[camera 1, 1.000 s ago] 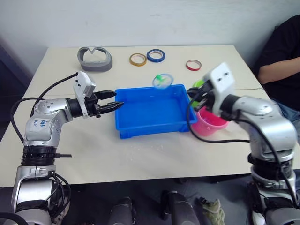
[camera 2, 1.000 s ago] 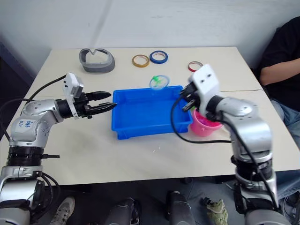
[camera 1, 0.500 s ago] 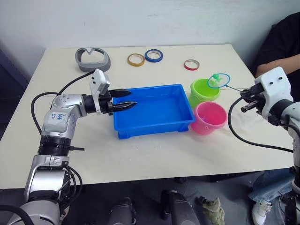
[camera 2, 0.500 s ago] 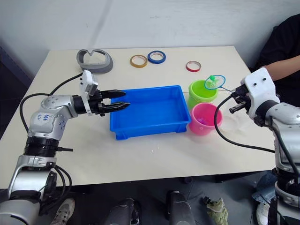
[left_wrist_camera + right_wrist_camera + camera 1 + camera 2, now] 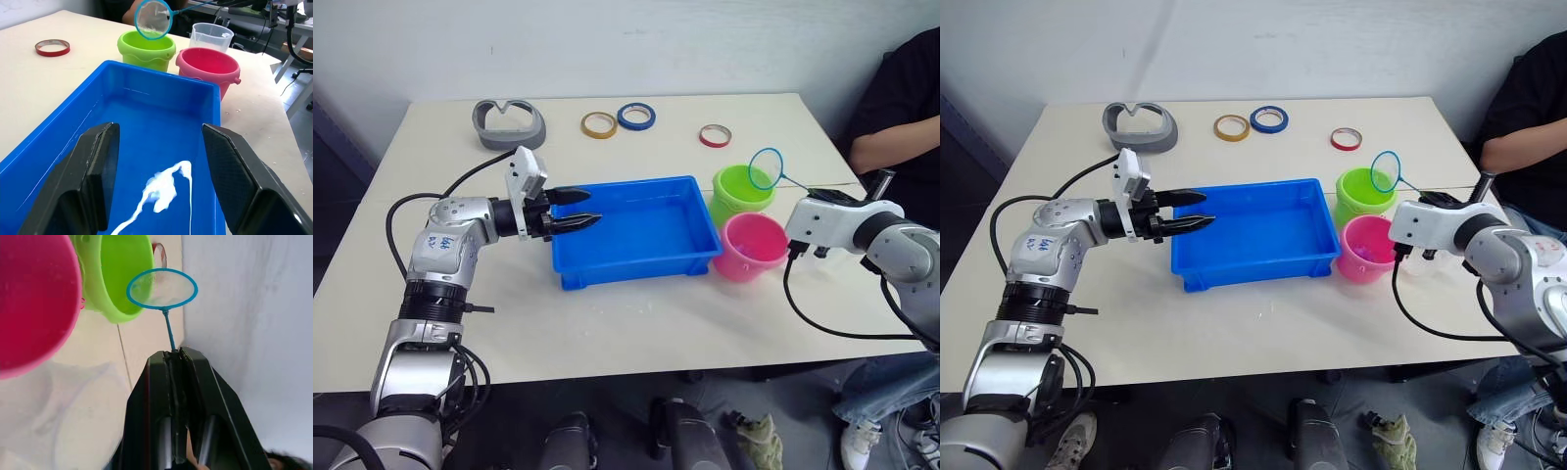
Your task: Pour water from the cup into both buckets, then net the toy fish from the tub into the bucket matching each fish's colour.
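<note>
Centrally in the left eye view: shallow bright blue rectangular plastic tub (image 5: 634,228) on the pale table (image 5: 607,323), with lime green round plastic bucket (image 5: 742,190) and pink round plastic bucket (image 5: 753,246) just beside its right end, green farther back. At centre left, left hand (image 5: 576,208) over the tub's left rim, black fingers apart, holding nothing. At right, right hand (image 5: 826,198) clamped on the thin handle of a small blue-rimmed round net (image 5: 766,168), hoop poised above the green bucket's far edge, handle running from hoop down-right to the hand.

Likewise in the right eye view: clear thin plastic cup (image 5: 1427,261) faintly visible on the table right of the pink bucket, under the right arm.

Next, left wrist view: tub floor in the foreground looking empty of fish, only a white glare streak; net hoop at upper centre, apparently empty.

Lastly, right wrist view: fingers shut together on the handle at lower centre, hoop up the frame, beside the green bucket's mouth.

Judged: tub lies frame-left of the net, so any further scoop means swinging the right hand leftward across both buckets; left hand nearer the tub but netless.
</note>
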`<action>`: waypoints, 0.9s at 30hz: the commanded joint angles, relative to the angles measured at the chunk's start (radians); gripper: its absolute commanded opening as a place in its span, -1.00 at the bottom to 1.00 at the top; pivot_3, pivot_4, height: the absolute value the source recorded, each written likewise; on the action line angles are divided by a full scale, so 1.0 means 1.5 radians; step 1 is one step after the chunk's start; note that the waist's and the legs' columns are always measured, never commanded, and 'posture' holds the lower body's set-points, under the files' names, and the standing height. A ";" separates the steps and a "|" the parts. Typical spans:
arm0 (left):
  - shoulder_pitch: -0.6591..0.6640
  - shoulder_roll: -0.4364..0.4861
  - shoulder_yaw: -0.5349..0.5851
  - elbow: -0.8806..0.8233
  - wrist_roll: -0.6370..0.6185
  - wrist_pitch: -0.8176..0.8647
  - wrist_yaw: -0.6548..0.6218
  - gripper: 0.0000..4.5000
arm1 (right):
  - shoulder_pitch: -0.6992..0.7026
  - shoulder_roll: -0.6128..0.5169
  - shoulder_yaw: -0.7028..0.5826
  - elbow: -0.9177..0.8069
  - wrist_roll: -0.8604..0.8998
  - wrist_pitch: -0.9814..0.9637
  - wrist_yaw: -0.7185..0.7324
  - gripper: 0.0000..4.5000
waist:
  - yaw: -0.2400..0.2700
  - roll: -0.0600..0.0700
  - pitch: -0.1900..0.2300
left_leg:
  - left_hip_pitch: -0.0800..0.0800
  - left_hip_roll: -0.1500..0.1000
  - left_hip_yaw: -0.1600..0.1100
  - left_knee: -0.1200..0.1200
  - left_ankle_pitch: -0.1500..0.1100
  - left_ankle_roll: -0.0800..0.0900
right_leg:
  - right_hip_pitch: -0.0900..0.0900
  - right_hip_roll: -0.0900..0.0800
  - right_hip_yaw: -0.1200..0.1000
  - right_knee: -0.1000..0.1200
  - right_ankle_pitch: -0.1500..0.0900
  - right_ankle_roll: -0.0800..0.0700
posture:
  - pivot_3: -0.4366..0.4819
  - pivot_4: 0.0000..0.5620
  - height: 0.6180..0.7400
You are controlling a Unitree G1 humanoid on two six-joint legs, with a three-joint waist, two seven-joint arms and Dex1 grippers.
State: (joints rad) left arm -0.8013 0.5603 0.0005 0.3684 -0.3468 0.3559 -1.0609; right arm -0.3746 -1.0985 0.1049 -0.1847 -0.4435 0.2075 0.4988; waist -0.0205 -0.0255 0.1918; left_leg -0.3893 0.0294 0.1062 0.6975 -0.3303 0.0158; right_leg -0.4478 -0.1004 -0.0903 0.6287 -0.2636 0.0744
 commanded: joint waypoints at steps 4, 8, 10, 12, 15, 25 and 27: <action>-0.011 0.003 0.013 -0.018 -0.004 -0.010 -0.006 0.32 | -0.016 0.038 -0.077 -0.020 0.048 0.024 0.019 -1.00 | 0.001 0.000 0.000 | 0.000 0.000 0.000 0.000 0.000 0.000 | 0.000 0.000 0.000 0.000 0.000 0.000 | -0.05 -0.47 0.56; -0.003 0.025 0.022 -0.039 -0.016 0.003 -0.024 0.32 | -0.050 0.092 -0.159 -0.087 0.187 0.114 0.093 -1.00 | 0.001 0.000 0.000 | 0.000 0.001 0.000 0.001 0.000 0.000 | 0.001 0.001 0.000 0.000 0.000 0.000 | -0.05 -0.47 0.56; 0.001 0.041 0.028 -0.051 -0.026 0.018 -0.039 0.32 | -0.065 0.105 -0.186 -0.115 0.254 0.153 0.134 -1.00 | 0.002 0.000 0.000 | 0.000 0.001 0.000 0.001 0.000 0.000 | 0.000 0.001 0.000 0.001 0.000 0.000 | -0.05 -0.47 0.56; 0.010 0.074 0.031 -0.075 -0.039 0.047 -0.068 0.32 | -0.084 0.121 -0.212 -0.137 0.342 0.204 0.179 -1.00 | 0.001 0.000 0.000 | 0.000 0.001 -0.001 0.001 0.000 0.000 | 0.001 0.001 -0.001 0.000 0.000 0.000 | -0.05 -0.47 0.56; 0.035 0.123 0.033 -0.115 -0.047 0.079 -0.096 0.32 | -0.102 0.145 -0.231 -0.162 0.466 0.291 0.228 -1.00 | 0.000 0.000 0.000 | 0.000 0.001 -0.001 0.000 0.000 0.000 | 0.001 0.001 -0.001 0.000 0.000 0.000 | -0.05 -0.47 0.56; 0.146 0.234 0.071 -0.252 -0.076 0.149 -0.111 0.32 | -0.011 0.134 -0.181 -0.233 0.710 0.368 0.411 -1.00 | 0.012 0.000 0.000 | 0.000 0.001 -0.002 0.000 -0.001 0.001 | 0.002 -0.001 0.000 0.000 0.000 0.000 | -0.05 -0.47 0.56; 0.168 0.246 0.078 -0.275 -0.087 0.156 -0.115 0.32 | 0.017 0.132 -0.148 -0.241 0.719 0.348 0.443 -1.00 | 0.013 0.000 0.000 | 0.000 0.001 -0.002 0.000 -0.001 0.001 | 0.002 -0.001 0.000 0.000 0.000 0.000 | -0.05 -0.47 0.56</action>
State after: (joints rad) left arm -0.5545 0.9138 0.0834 0.0059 -0.4475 0.5847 -1.2217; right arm -0.3538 -0.8860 -0.1241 -0.5078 0.6028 0.7595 1.1218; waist -0.0008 -0.0252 0.1920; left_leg -0.3889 0.0301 0.1031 0.6981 -0.3316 0.0178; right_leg -0.4454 -0.1019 -0.0904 0.6279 -0.2637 0.0742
